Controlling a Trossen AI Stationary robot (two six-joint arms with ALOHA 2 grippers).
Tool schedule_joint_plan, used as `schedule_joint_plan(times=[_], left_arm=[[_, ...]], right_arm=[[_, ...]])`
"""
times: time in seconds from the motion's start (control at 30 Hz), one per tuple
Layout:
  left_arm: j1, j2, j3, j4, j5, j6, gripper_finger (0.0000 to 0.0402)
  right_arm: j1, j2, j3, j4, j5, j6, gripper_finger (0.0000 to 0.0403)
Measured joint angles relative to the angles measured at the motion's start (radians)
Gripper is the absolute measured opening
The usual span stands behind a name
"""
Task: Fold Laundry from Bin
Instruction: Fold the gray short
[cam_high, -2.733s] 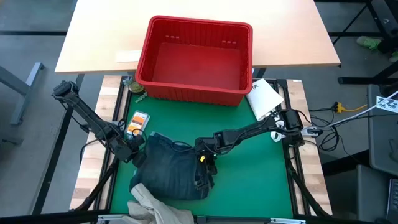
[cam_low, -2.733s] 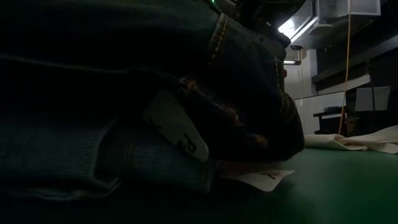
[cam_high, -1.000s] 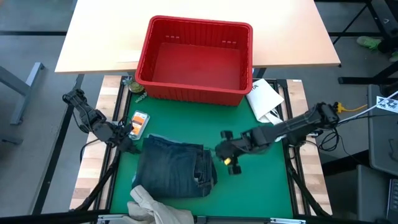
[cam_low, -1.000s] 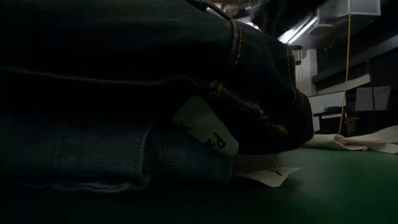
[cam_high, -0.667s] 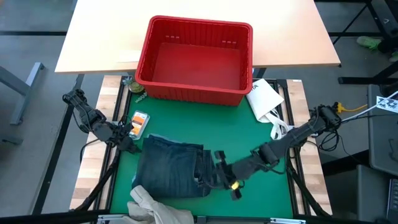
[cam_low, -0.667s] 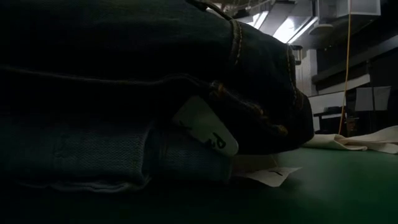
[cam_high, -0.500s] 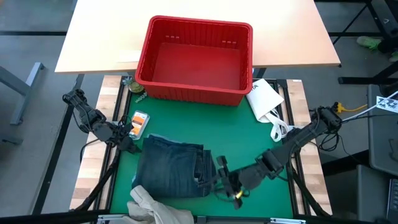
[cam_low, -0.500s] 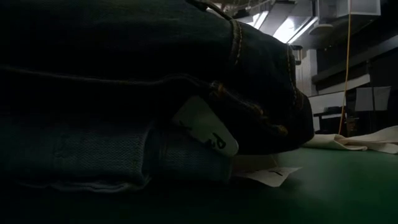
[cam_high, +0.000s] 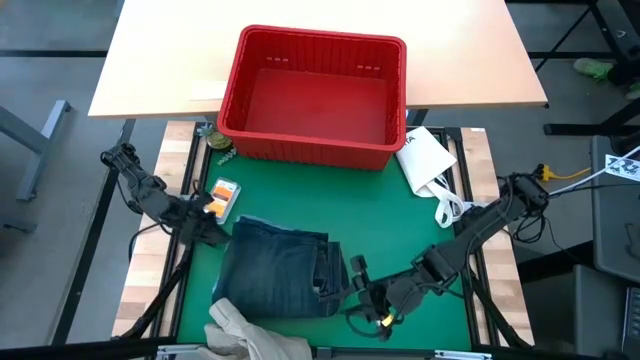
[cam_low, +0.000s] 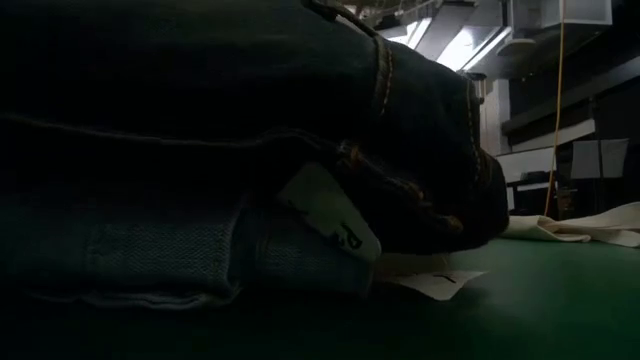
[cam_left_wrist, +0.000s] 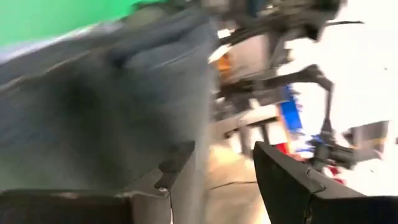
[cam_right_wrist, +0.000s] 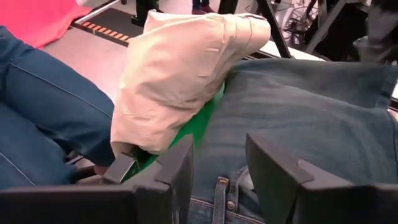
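Khaki trousers (cam_high: 245, 335), one pair, lie nearest, touching one folded jeans (cam_high: 283, 278). Right gripper (cam_high: 352, 298), fingers apart and empty, sits at the jeans' edge; left gripper (cam_high: 218, 232) likewise. One empty bin (cam_high: 314, 95) stands beyond.

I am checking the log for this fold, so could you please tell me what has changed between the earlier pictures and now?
The right tool let go of the jeans, swung out to their right, then came back down to their near right corner, fingers apart. The left tool released the jeans' far left corner and sits just beside it, open. The jeans now lie folded flat. The red bin, khaki trousers and white packet stayed put.
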Motion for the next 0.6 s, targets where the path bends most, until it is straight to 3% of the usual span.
schedule_joint_plan(times=[0.17,0.4,0.6], left_arm=[[0.0,0.0,0.0,0.167,0.023,0.175,0.0155],[0.0,0.016,0.0,0.201,0.094,0.403,0.0155],[0.0,0.105,0.0,0.309,0.181,0.617,0.0155]], right_arm=[[0.001,0.004,0.0,-0.005,0.016,0.0,0.0147],[0.001,0.003,0.0,0.002,0.017,0.003,0.0147],[0.001,0.003,-0.001,0.007,0.017,0.004,0.0147]])
